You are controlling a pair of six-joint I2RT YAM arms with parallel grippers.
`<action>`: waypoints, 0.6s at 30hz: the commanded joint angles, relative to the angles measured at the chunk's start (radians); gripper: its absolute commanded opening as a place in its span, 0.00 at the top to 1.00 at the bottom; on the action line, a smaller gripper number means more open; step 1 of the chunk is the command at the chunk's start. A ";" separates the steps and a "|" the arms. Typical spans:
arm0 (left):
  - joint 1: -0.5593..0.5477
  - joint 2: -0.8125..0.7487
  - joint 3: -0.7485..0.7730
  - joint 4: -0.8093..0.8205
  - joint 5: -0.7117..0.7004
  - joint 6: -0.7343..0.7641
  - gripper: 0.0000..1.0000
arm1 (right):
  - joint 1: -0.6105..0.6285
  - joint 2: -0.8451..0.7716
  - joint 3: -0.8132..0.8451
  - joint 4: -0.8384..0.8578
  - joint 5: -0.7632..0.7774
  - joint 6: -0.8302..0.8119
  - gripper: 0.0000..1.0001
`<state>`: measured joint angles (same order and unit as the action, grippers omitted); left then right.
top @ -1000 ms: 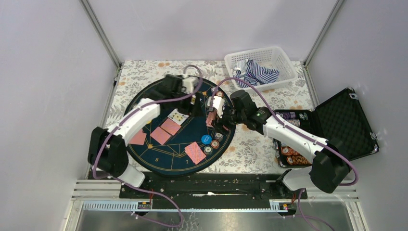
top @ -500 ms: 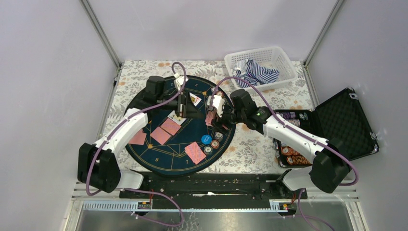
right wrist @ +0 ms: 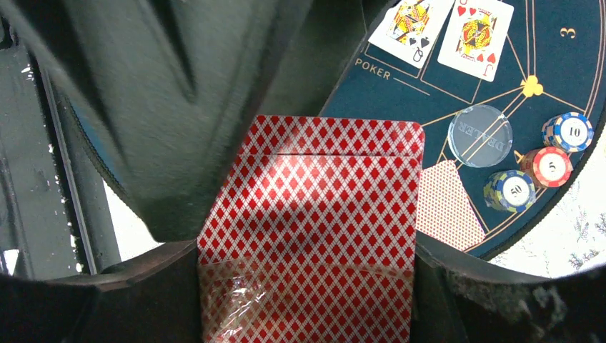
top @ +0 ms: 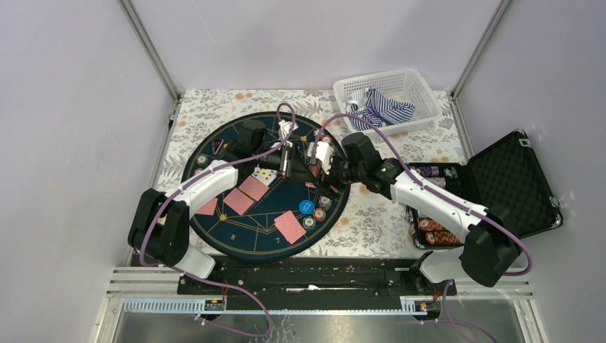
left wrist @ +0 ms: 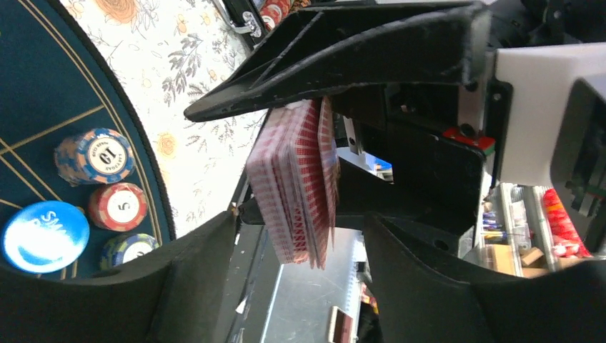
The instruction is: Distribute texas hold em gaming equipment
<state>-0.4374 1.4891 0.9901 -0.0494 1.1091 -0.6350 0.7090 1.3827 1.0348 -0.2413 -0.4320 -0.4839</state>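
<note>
The deck of red-backed cards (right wrist: 307,236) is held above the right part of the round navy mat (top: 246,232), clamped between the fingers of the right gripper (right wrist: 304,261). It is faced from the other side by the left gripper (left wrist: 300,218), whose jaws are spread wider than the deck is thick. Whether any card is touched by them cannot be told. Several face-down cards (top: 238,201) and two face-up cards (right wrist: 475,28) are laid flat on the mat. A blue disc (left wrist: 44,236) is set near the mat's right edge with short chip stacks (left wrist: 118,207) just beside it. A pale disc marked DEALER (right wrist: 480,136) is seen in the right wrist view with three further stacks next to it. At the far right corner of the table (top: 371,214) a white basket (top: 427,96) is filled with a crumpled striped cloth (top: 386,109). To the right of the mat a black case (top: 509,182) is lying open, lid folded back. Rows of chips (top: 432,229) are packed in its tray.
</note>
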 commanded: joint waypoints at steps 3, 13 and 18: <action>-0.005 0.035 -0.027 0.198 0.054 -0.151 0.42 | 0.015 -0.033 0.054 0.045 -0.028 0.008 0.84; -0.027 0.038 -0.042 0.257 0.070 -0.175 0.76 | 0.018 -0.036 0.051 0.050 -0.021 0.007 0.81; -0.014 0.014 -0.037 0.203 0.060 -0.116 1.00 | 0.018 -0.040 0.046 0.051 -0.011 0.009 0.65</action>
<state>-0.4587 1.5322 0.9527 0.1284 1.1473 -0.8154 0.7139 1.3827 1.0351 -0.2352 -0.4274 -0.4892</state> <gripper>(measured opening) 0.139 0.717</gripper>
